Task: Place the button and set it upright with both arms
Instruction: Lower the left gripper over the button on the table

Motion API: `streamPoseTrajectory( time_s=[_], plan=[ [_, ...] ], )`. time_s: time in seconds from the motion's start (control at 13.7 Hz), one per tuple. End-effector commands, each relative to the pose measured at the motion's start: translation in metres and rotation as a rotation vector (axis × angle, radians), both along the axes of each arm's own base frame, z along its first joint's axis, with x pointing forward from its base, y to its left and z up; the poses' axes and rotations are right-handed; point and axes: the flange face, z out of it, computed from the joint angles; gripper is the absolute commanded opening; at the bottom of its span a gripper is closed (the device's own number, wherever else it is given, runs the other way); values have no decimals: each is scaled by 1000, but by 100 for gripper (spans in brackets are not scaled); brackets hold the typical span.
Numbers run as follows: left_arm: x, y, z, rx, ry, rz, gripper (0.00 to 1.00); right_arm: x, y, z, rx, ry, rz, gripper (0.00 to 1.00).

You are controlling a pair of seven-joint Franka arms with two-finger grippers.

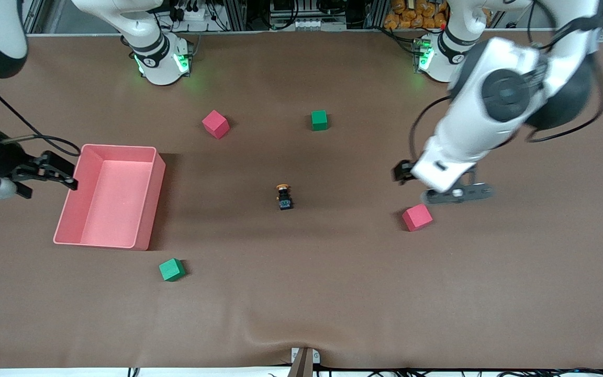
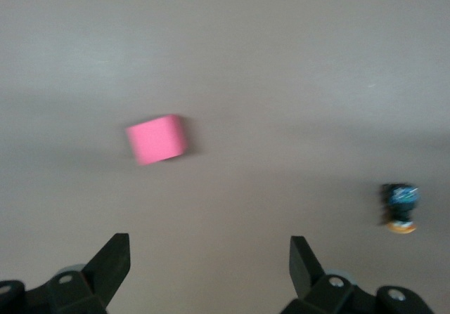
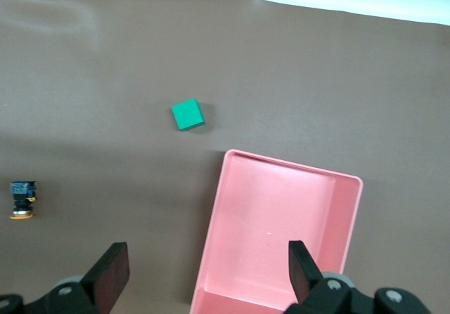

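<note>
We find the button (image 1: 284, 197) lying flat mid-table, nearer our left tool (image 1: 450, 193) than our right tool (image 1: 45, 170); both gape empty.

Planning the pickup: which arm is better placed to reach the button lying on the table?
Probably the left. Its open end effector hangs over the table by a red cube, with the button in its wrist view. The right end effector, also open, sits over the pink bin.

Brown table (image 1: 333, 293) carries button (image 1: 284, 197), pink bin (image 1: 147, 209), four cubes (image 1: 215, 124)
</note>
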Motion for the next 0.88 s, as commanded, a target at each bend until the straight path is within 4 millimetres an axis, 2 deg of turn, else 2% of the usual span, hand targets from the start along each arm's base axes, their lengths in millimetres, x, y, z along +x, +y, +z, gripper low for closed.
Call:
streamPoseTrajectory(
  time_s=[0.0,0.15,0.22,0.44,0.66,0.8],
  plan=[
    [15,-45,-33,1,-56,47,100,-18,-8,17,-23,-7,13,100],
    [10,-81,-65,21,-95,65,100,-30,-19,25,-25,28,-10,100],
    [4,-102,-79,49,-143,46,100,-35,-22,21,-25,77,-17,100],
    [-25,-158,-123,100,-231,31,100,-37,-36,16,-26,104,-33,100],
    [-50,-198,-161,157,-347,29,100,-39,-32,20,-87,97,-26,100],
    [-59,-223,-181,136,-412,27,100,-42,-33,26,-93,88,-28,100]
  ],
)
